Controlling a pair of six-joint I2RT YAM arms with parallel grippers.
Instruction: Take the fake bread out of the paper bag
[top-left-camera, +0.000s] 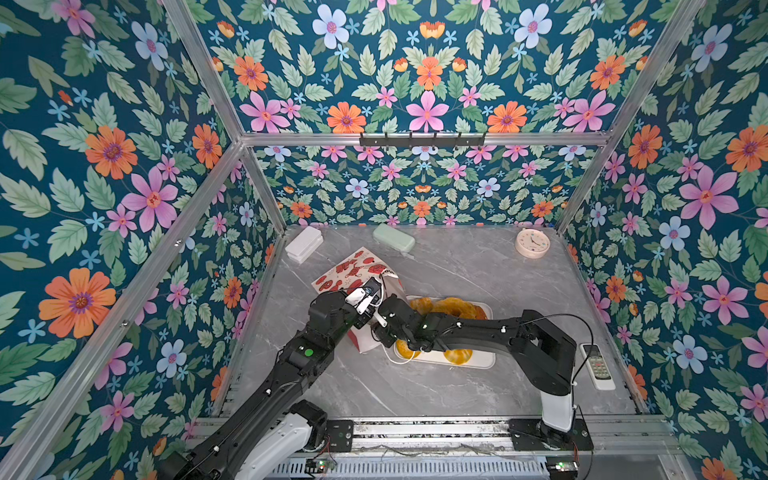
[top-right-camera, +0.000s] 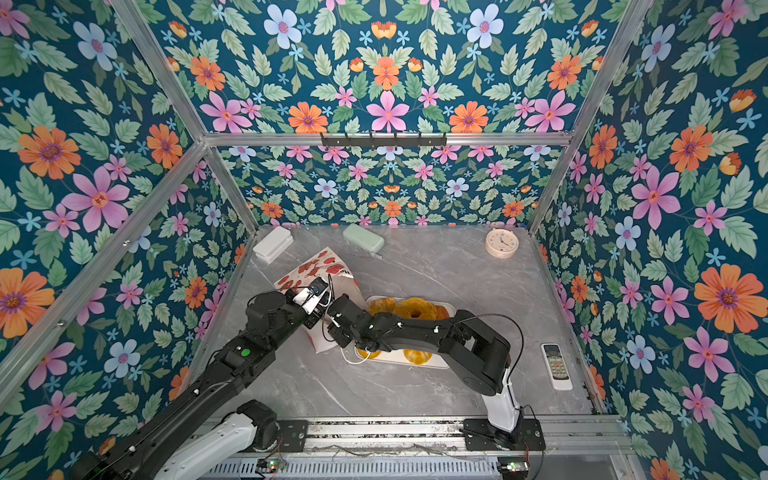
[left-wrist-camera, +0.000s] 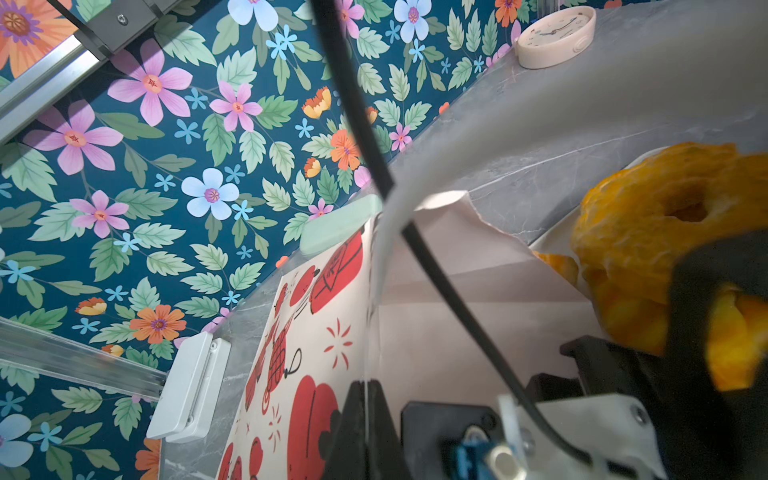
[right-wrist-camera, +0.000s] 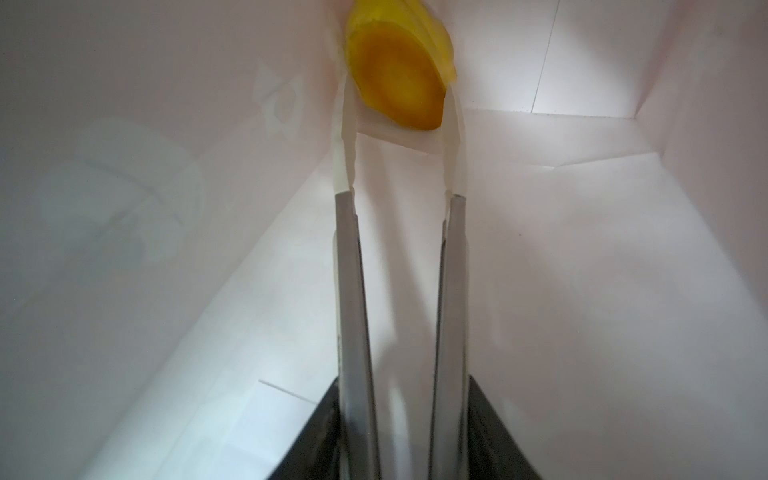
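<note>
The paper bag (top-left-camera: 357, 270) (top-right-camera: 320, 266), white with red prints, leans beside the white tray (top-left-camera: 486, 361). My left gripper (top-left-camera: 372, 291) (left-wrist-camera: 368, 386) is shut on the bag's rim, with the paper wall pinched between its black fingers. My right gripper (right-wrist-camera: 399, 124) carries long metal tongs with white tips and reaches inside the bag (right-wrist-camera: 166, 208). The tips are still part open around a yellow-orange piece of fake bread (right-wrist-camera: 395, 79) near the bag's bottom. In both top views the bag hides those tips. A large ring (top-left-camera: 451, 307) (left-wrist-camera: 648, 216) and two small buns (top-left-camera: 457, 355) lie on the tray.
A pink clock (top-left-camera: 532, 243) stands at the back right and a white remote (top-left-camera: 597, 365) lies near the right wall. A green case (top-left-camera: 393, 237) and a white box (top-left-camera: 304, 243) sit along the back. Flowered walls close in three sides.
</note>
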